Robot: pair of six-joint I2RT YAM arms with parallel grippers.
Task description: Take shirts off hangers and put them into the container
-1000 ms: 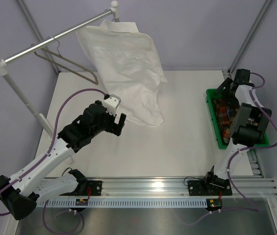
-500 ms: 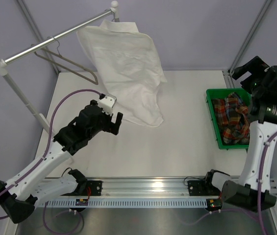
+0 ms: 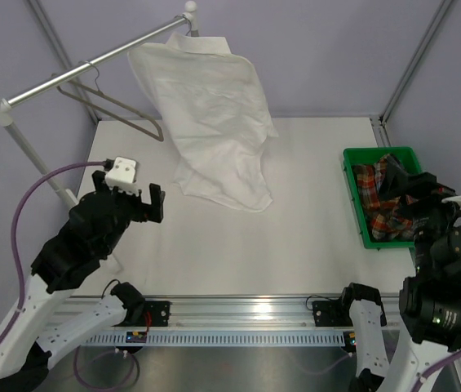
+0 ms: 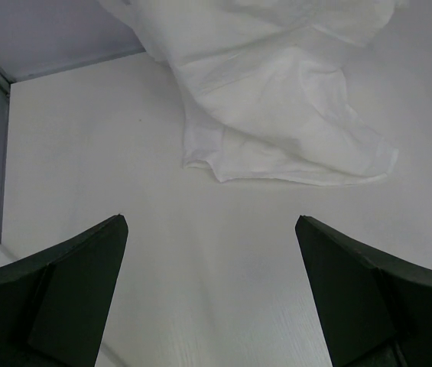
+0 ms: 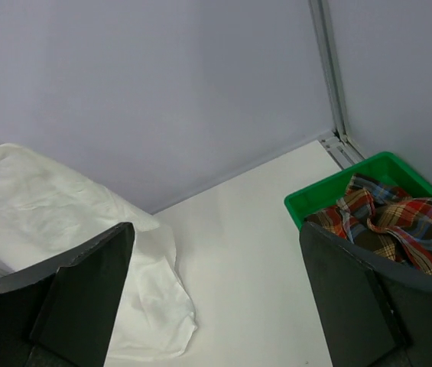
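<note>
Plaid shirt (image 3: pixel 377 200): lies crumpled inside the green container (image 3: pixel 377 151) at the right edge of the overhead frame. In the right wrist view the same shirt (image 5: pixel 399 225) fills the bin (image 5: pixel 307 200) at lower right, with folds rising above the rim.

Off-white shirt (image 3: pixel 214 106): hangs by its collar end from the silver rail (image 3: pixel 91 62) at upper centre of the overhead frame. It drapes down and to the right, and its lower edge rests in folds on the white table (image 3: pixel 295 245). Whether a hanger sits inside it cannot be made out; the cloth covers that part. The left wrist view shows its hem (image 4: pixel 277 115) bunched on the table in the upper half of the frame.

Bare hanger (image 3: pixel 120 113): dark wire, hooked on the rail at upper left, just beside the off-white shirt, carrying nothing.

Left gripper (image 3: pixel 150 206): at left centre of the overhead frame, above the table and apart from the shirt hem. In its own view the gripper (image 4: pixel 212 306) has its fingers spread wide with only bare table between them.

Right gripper (image 3: pixel 411 184): at the right edge, over the near part of the container. Its own view (image 5: pixel 216 306) shows the jaws wide apart and nothing held, with the off-white shirt (image 5: pixel 47 206) at far left.
</note>
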